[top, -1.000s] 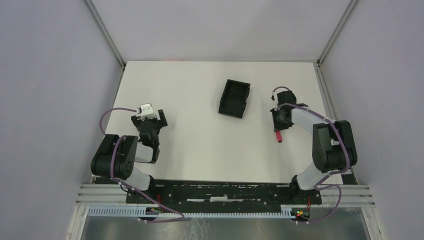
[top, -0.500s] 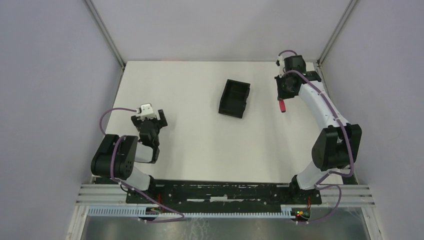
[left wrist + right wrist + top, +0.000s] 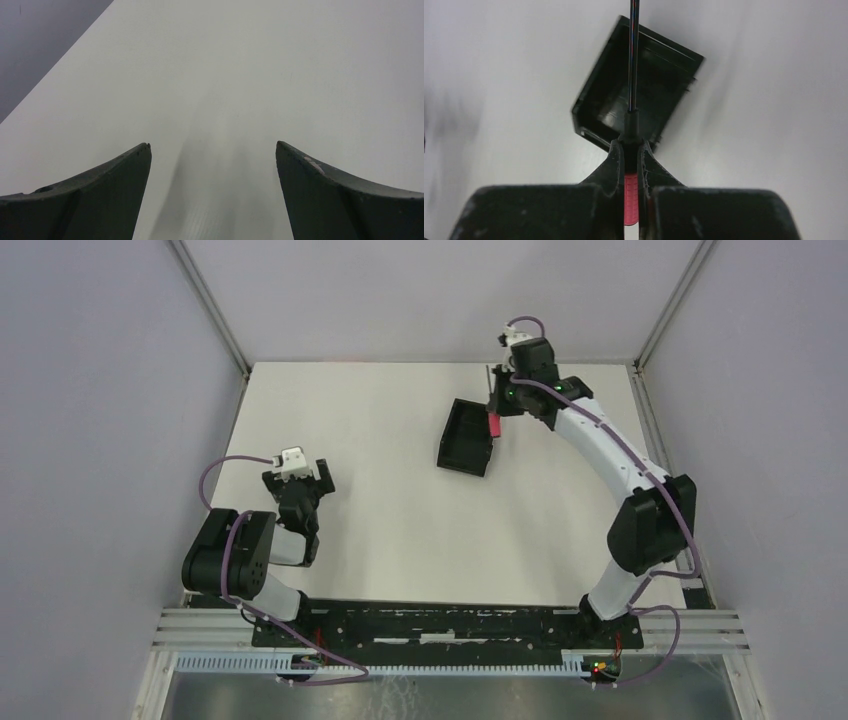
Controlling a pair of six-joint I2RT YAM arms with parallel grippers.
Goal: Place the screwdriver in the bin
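Right gripper (image 3: 630, 146) clamped on the red handle of the screwdriver (image 3: 631, 192), screwdriver aloft at the bin's (image 3: 596, 97) right edge, shaft crossing the bin in wrist view, left gripper (image 3: 212, 150) spread wide, low over the tabletop (image 3: 250, 60).

You have a white table (image 3: 400, 530) boxed in by plain grey walls.
In your top view the table is matte and evenly lit, with only soft shadows on it. A left wall (image 3: 100, 390), a back wall (image 3: 440, 290) and a right wall (image 3: 785, 390), all pale lilac-grey, close it in. Slim metal posts (image 3: 210, 305) rise at the two far corners. Along the near edge you see a black plate (image 3: 450, 625) on aluminium rails (image 3: 200, 625), a white slotted strip (image 3: 400, 665) below, then grey floor (image 3: 450, 700).
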